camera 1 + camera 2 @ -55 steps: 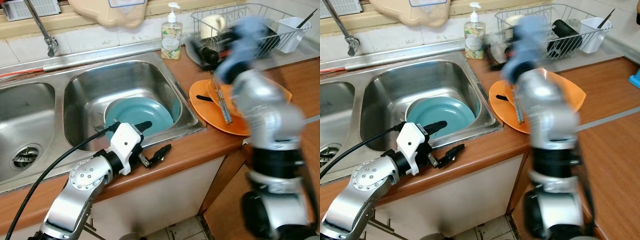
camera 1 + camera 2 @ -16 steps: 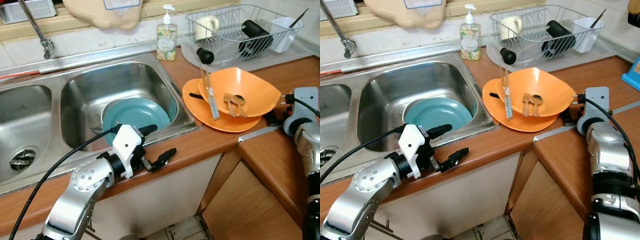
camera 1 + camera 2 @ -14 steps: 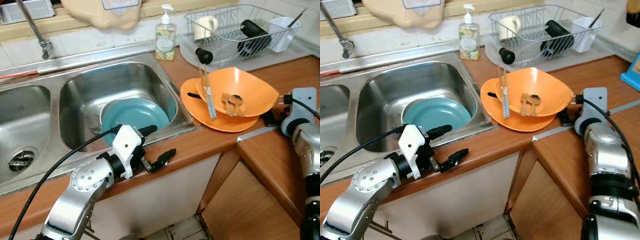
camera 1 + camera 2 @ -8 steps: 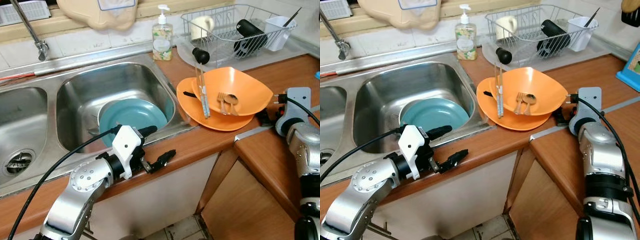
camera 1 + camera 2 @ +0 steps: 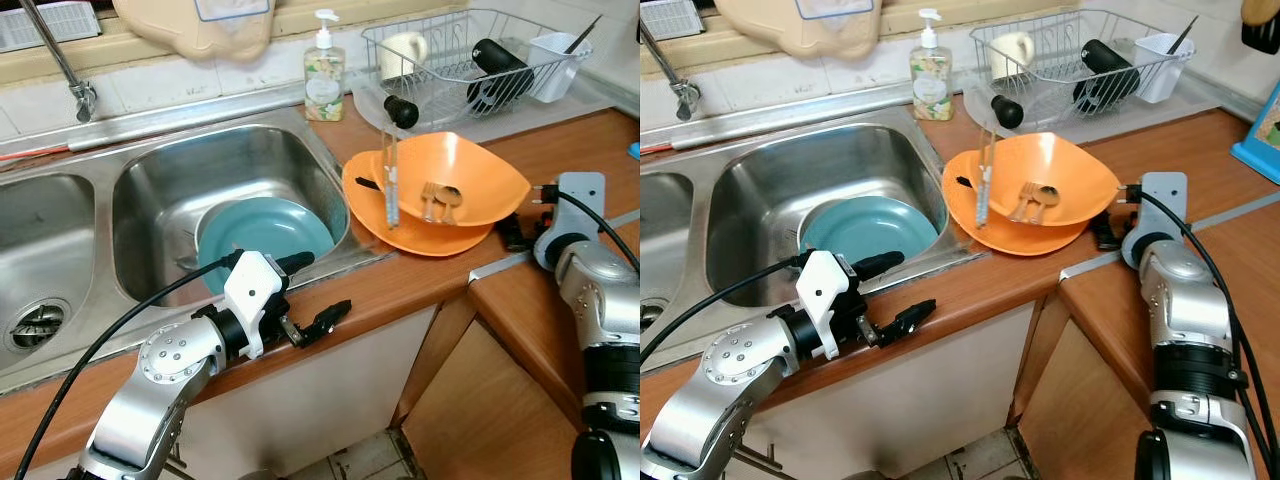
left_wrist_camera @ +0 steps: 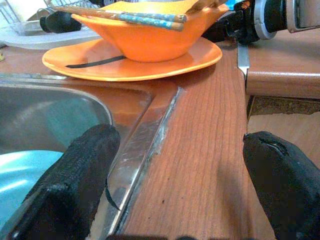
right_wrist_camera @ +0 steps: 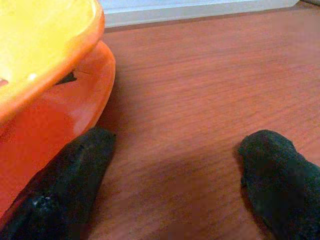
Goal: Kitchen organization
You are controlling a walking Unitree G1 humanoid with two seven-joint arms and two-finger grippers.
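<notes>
A: Item one, leftmost?
B: Stainless steel double sink (image 5: 150, 150) set in the brown wooden table (image 5: 420, 280). A round teal plate (image 5: 265, 235) leans in its right basin.

A: Item two?
B: Left claw (image 5: 310, 290), black fingers spread wide and empty, hovering over the table's front edge just before the right basin. One finger reaches over the sink rim, the other lies out over the wood. In the left wrist view both fingertips (image 6: 75, 170) frame the sink edge, with the orange dishes beyond.

A: Along the back wall?
B: Clear pump bottle of soap with a patterned label (image 5: 323, 70), upright behind the sink. To its right, a wire dish rack (image 5: 470, 60) on a grey tray, holding a cream mug, a black cylindrical object and a white plastic cutlery cup (image 5: 555, 65).

A: The task's dishes?
B: Flat round orange plate (image 5: 400, 235) on the table just right of the sink. On it sits a deep orange bowl (image 5: 470, 175), tilted. A pair of chopsticks (image 5: 388, 185) rests across the bowl's left rim; a fork and spoon (image 5: 437, 200) lie inside it.

A: Last entry?
B: Right claw (image 5: 1108, 232), low on the table at the right edge of the orange plate. The right wrist view shows its fingers (image 7: 75, 175) parted, holding nothing, one touching or nearly touching the plate's rim, the other on bare wood.
</notes>
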